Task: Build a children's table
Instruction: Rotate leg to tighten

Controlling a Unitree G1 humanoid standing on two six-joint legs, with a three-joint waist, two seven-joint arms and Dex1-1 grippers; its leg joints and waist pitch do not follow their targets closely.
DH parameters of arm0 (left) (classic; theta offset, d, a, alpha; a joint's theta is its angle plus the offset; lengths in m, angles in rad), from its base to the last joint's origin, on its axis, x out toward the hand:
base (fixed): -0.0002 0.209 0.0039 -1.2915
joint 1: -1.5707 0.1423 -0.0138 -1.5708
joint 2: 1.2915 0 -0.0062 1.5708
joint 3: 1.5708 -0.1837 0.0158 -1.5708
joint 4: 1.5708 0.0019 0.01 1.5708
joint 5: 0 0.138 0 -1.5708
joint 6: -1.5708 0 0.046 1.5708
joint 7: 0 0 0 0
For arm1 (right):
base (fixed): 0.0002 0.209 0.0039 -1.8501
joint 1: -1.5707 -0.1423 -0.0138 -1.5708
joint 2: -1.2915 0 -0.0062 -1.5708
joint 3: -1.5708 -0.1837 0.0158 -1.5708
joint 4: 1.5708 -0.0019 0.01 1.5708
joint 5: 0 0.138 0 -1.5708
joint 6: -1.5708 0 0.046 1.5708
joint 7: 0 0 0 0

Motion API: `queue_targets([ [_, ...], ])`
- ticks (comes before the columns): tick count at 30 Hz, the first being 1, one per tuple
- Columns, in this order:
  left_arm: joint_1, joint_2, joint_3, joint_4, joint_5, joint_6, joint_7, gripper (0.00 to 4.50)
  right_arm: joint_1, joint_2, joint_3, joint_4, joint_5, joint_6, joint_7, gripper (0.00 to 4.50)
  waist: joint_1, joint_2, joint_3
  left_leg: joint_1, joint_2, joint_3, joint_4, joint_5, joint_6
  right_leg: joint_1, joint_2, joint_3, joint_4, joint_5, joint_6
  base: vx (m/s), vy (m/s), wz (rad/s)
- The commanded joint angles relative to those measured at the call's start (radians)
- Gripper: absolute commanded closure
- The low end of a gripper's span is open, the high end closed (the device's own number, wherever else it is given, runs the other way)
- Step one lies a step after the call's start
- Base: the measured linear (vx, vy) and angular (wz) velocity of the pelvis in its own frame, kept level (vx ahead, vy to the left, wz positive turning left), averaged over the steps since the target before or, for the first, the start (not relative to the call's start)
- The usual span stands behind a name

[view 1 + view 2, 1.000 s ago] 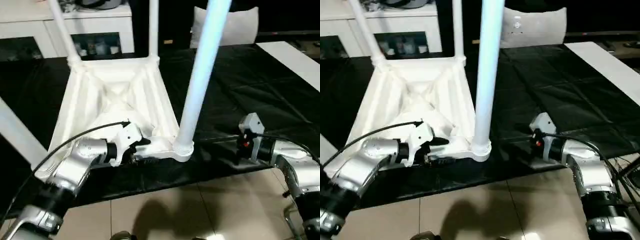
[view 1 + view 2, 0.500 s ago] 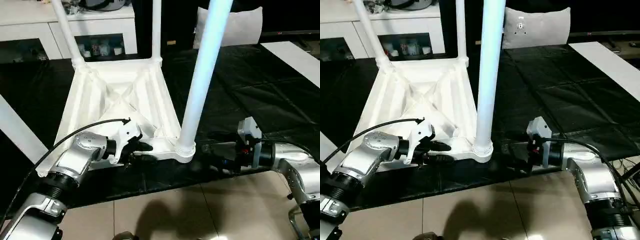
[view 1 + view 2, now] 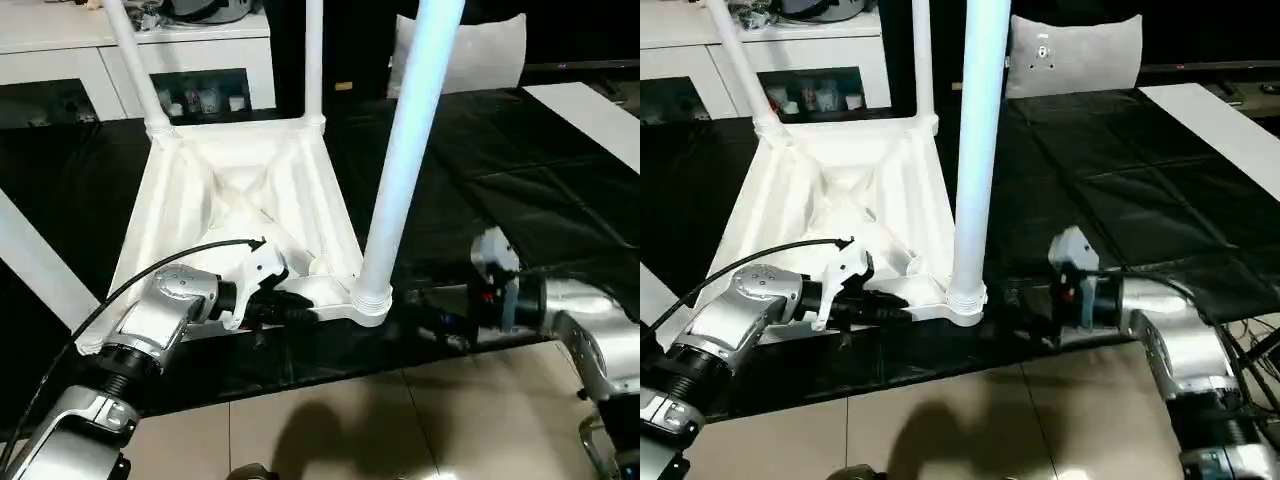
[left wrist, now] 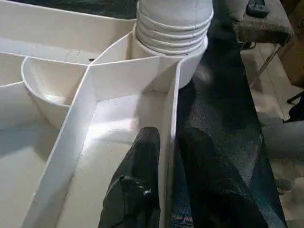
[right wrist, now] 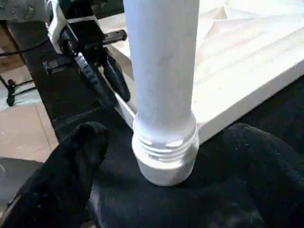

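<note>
Pinching the near rim of the upturned children's table, the left tool has one finger on each side. Spread wide, the right tool flanks the near corner leg without gripping it.

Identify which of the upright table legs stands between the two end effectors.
The near-corner leg, the closest one, in the socket at the tabletop's front edge. The other three stand at the other corners.

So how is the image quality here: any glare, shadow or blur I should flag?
Left eye view: the near upright white plastic leg looks bluish and washed out, and a soft shadow falls on the beige floor tiles. Right wrist view: the black finger closest to the lens is blurred.
</note>
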Motion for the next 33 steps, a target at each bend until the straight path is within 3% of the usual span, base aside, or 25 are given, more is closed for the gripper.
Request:
queue_targets([
  [1, 0.004, 0.001, -0.023, 0.023, 0.022, -0.005, -0.014, 3.88, -0.030, 0.007, 0.016, 0.008, -0.014, -0.007, 0.004, 0.00, 0.004, -0.005, -0.063, 0.016, 0.060, -0.025, -0.067, -0.182, 0.066, 0.051, -0.086, 0.057, -0.087, -0.242, -0.188, 0.000, 0.000, 0.00],
  [4, 0.004, 0.013, -0.045, 0.029, 0.049, -0.035, -0.029, 3.93, -0.061, 0.018, 0.025, 0.035, -0.003, -0.001, 0.030, 0.18, 0.003, -0.005, -0.063, 0.016, 0.061, -0.025, -0.067, -0.181, 0.065, 0.050, -0.085, 0.057, -0.086, -0.232, -0.190, 0.000, 0.000, 0.00],
  [6, 0.009, 0.022, -0.062, 0.027, 0.063, -0.050, -0.042, 4.33, -0.081, 0.022, 0.034, 0.059, 0.001, 0.001, 0.054, 0.46, 0.004, -0.006, -0.064, 0.015, 0.061, -0.025, -0.066, -0.180, 0.068, 0.052, -0.086, 0.057, -0.084, -0.225, -0.193, 0.000, 0.000, 0.00],
  [11, 0.019, 0.042, -0.095, -0.023, 0.075, -0.054, -0.095, 4.50, -0.127, 0.021, 0.070, 0.111, 0.005, 0.007, 0.140, 0.83, 0.004, -0.010, -0.067, 0.013, 0.063, -0.023, -0.063, -0.140, 0.080, 0.054, -0.085, 0.057, -0.074, -0.158, -0.212, 0.000, 0.000, 0.00],
  [15, 0.018, 0.048, -0.102, -0.052, 0.076, -0.054, -0.125, 4.50, -0.155, 0.012, 0.108, 0.150, -0.021, -0.011, 0.191, 1.16, 0.006, -0.009, -0.066, 0.014, 0.064, -0.022, -0.062, -0.140, 0.086, 0.053, -0.086, 0.056, -0.072, -0.155, -0.225, 0.000, 0.000, 0.00],
  [18, 0.019, 0.051, -0.113, -0.075, 0.077, -0.053, -0.142, 4.50, -0.178, 0.011, 0.136, 0.186, -0.038, -0.018, 0.233, 1.37, 0.011, -0.009, -0.065, 0.017, 0.065, -0.022, -0.064, -0.160, 0.072, 0.051, -0.087, 0.057, -0.077, -0.201, -0.219, 0.000, 0.000, 0.00],
  [22, 0.022, 0.051, -0.120, -0.091, 0.076, -0.047, -0.146, 4.50, -0.201, 0.026, 0.143, 0.219, -0.049, -0.029, 0.233, 1.77, 0.020, -0.009, -0.067, 0.019, 0.066, -0.022, -0.063, -0.152, 0.068, 0.049, -0.087, 0.059, -0.073, -0.186, -0.218, 0.000, 0.000, 0.00],
  [29, 0.033, 0.044, -0.120, -0.112, 0.082, -0.031, -0.138, 4.50, -0.220, 0.047, 0.156, 0.253, -0.051, -0.042, 0.253, 2.39, 0.023, -0.009, -0.068, 0.016, 0.066, -0.022, -0.062, -0.133, 0.077, 0.052, -0.087, 0.057, -0.068, -0.145, -0.225, 0.000, 0.000, 0.00],
  [33, 0.036, 0.038, -0.113, -0.113, 0.083, -0.008, -0.119, 4.50, -0.209, 0.047, 0.153, 0.244, -0.039, -0.031, 0.270, 2.52, 0.023, -0.007, -0.068, 0.017, 0.065, -0.023, -0.062, -0.141, 0.074, 0.053, -0.087, 0.057, -0.070, -0.158, -0.224, 0.000, 0.000, 0.00],
])
